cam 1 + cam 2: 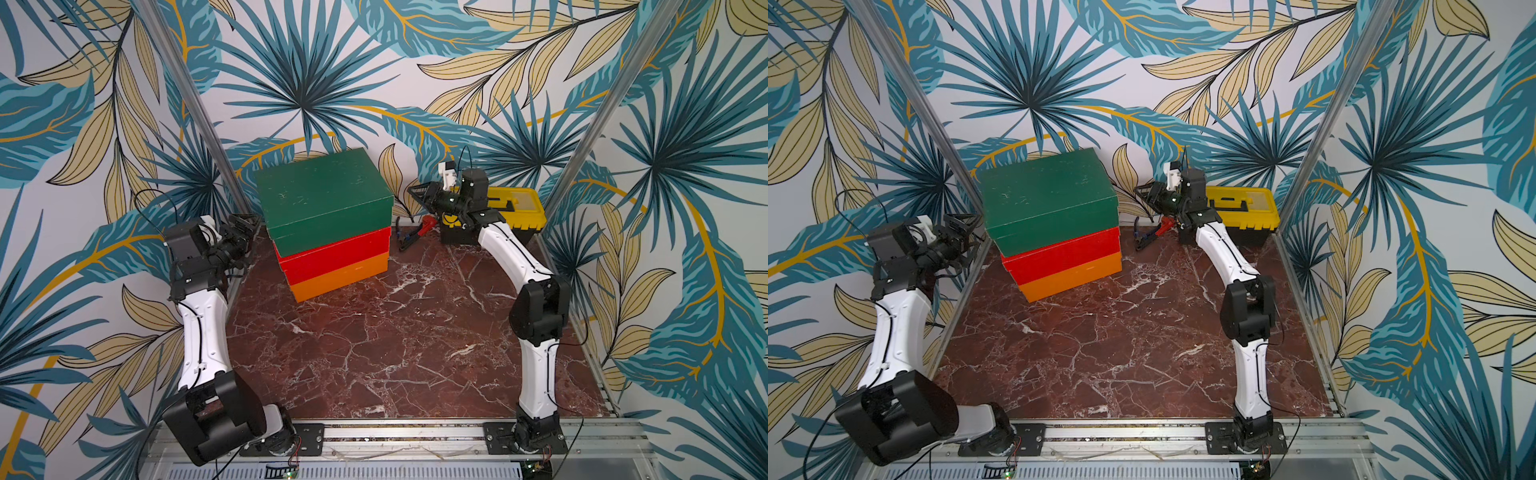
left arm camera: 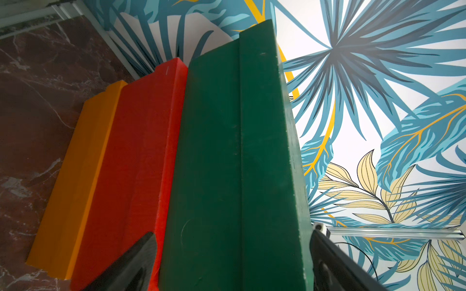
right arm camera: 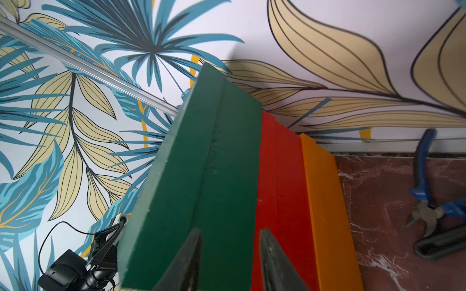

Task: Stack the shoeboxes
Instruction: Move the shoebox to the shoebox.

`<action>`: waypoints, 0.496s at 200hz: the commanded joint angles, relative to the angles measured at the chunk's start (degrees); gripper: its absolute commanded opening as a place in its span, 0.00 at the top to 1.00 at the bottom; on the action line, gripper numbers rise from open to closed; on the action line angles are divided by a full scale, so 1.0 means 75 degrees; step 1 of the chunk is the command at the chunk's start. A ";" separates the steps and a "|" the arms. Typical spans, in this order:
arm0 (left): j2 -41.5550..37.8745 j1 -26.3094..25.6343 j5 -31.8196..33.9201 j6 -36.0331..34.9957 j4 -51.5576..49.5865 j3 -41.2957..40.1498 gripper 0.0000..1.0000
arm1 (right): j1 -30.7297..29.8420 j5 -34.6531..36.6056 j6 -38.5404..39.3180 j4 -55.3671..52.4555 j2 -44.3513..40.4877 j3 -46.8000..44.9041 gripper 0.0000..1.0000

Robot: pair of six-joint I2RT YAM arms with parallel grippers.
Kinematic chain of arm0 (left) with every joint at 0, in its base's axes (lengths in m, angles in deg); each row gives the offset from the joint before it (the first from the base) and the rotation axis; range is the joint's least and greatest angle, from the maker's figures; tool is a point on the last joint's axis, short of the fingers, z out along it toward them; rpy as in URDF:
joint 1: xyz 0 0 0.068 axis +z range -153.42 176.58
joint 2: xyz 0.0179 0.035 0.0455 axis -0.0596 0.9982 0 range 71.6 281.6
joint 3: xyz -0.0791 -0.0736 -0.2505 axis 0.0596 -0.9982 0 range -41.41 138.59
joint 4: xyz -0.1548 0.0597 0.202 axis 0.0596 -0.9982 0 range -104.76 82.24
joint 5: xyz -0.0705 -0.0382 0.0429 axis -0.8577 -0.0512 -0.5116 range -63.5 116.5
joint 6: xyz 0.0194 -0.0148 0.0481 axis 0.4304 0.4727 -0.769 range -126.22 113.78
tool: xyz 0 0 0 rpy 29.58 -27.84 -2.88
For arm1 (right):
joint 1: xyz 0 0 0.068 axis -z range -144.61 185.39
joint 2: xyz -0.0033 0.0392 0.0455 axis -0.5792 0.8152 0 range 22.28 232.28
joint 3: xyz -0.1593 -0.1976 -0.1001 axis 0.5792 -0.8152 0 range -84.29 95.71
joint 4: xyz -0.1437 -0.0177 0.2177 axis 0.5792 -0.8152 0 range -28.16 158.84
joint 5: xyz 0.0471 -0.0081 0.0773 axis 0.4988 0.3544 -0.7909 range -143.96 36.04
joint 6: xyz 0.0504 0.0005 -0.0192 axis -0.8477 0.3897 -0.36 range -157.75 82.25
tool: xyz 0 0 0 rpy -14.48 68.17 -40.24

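Green box (image 1: 324,195) sits on red box (image 1: 332,253) on orange box (image 1: 345,276), at the back of the table (image 1: 395,332); left gripper (image 1: 248,232) gapes wide, empty, beside it; right gripper (image 1: 417,193) stands narrowly parted, empty; probably light, stiff, smooth; press its 2 ends.

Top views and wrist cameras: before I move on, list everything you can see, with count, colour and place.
green shoebox: one, dark green, top of the stack
red shoebox: one, red, middle of the stack
orange shoebox: one, orange, bottom, on the table
toolbox: one, black with yellow lid, back right corner
pliers: one, blue handles, on the table between stack and toolbox
red-handled tool: one, beside the pliers
table: one, dark red marble
frame posts: two, silver, back corners
left gripper: one, black, jaws wide open, at the stack's left end
right gripper: one, black, jaws slightly apart, clear of the stack's right end
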 commanded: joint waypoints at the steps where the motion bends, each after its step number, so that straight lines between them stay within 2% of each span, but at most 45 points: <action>1: 0.0222 -0.0100 0.0026 -0.0359 0.0004 0.0489 0.02 | -0.0154 -0.0339 -0.0353 -0.0111 0.0499 0.0472 0.54; 54: 0.0737 -0.0442 -0.0001 -0.0597 0.0004 0.0889 0.02 | -0.0570 -0.0352 -0.0289 -0.0617 0.1409 0.1880 0.50; 99: 0.0617 -0.0590 0.0145 -0.0685 0.0004 0.1001 0.01 | -0.0672 -0.0270 -0.0203 -0.0744 0.1503 0.2112 0.49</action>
